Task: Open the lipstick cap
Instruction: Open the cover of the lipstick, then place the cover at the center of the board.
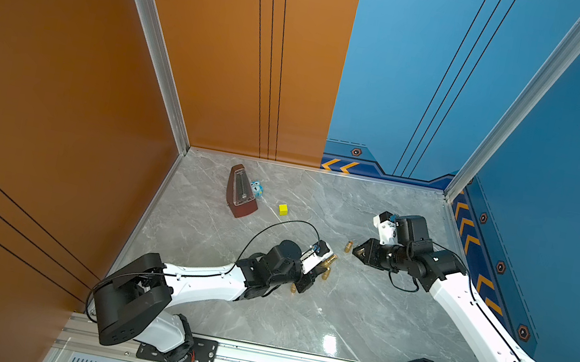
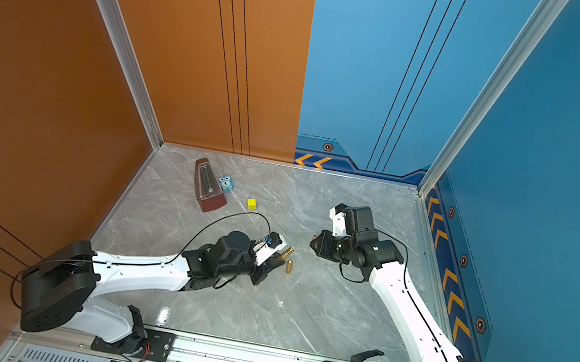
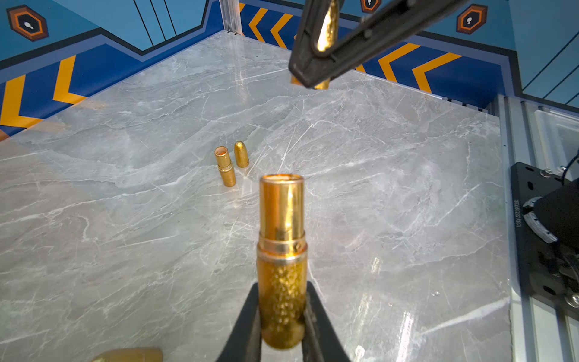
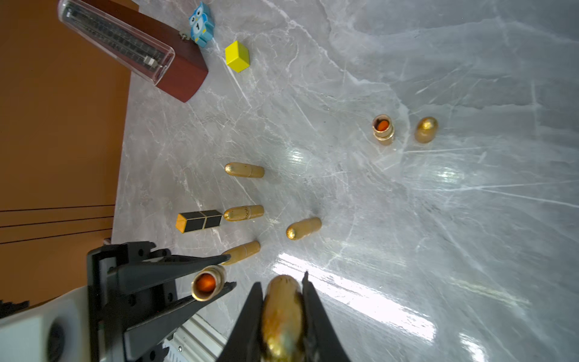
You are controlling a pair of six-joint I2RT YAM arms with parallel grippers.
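The left claw (image 3: 282, 285) is clamped on the dimpled lower sleeve of a gold metal lipstick base (image 3: 282, 216). The base is held with its polished open mouth pointing away from the wrist, and orange-red pigment is seen inside that mouth in the right wrist view. The right claw (image 4: 282, 279) is pressed shut on a gold bullet-shaped cap (image 4: 282, 316), which is gripped across its sides with the rounded tip outward. The cap and the lipstick base are parted by a clear gap, and both appear to be raised off the grey marble table (image 1: 336, 319).

The left arm is stretched low from its near mount toward the table's middle. The right arm is reached forward beside the blue wall, with its wrist bent inward, so that the claws face each other.

Between them, a second opened gold lipstick (image 3: 226, 170) is stood upright just beside a loose gold cap (image 3: 241, 154). Four closed gold lipsticks (image 4: 244, 170) are stood near the left claw, with a black-and-gold square lipstick (image 4: 199, 222) just beside one of them. Farther back, a brown wooden metronome (image 1: 241, 193), a small blue owl figure (image 1: 257, 186) and a yellow cube (image 1: 283, 209) are placed.
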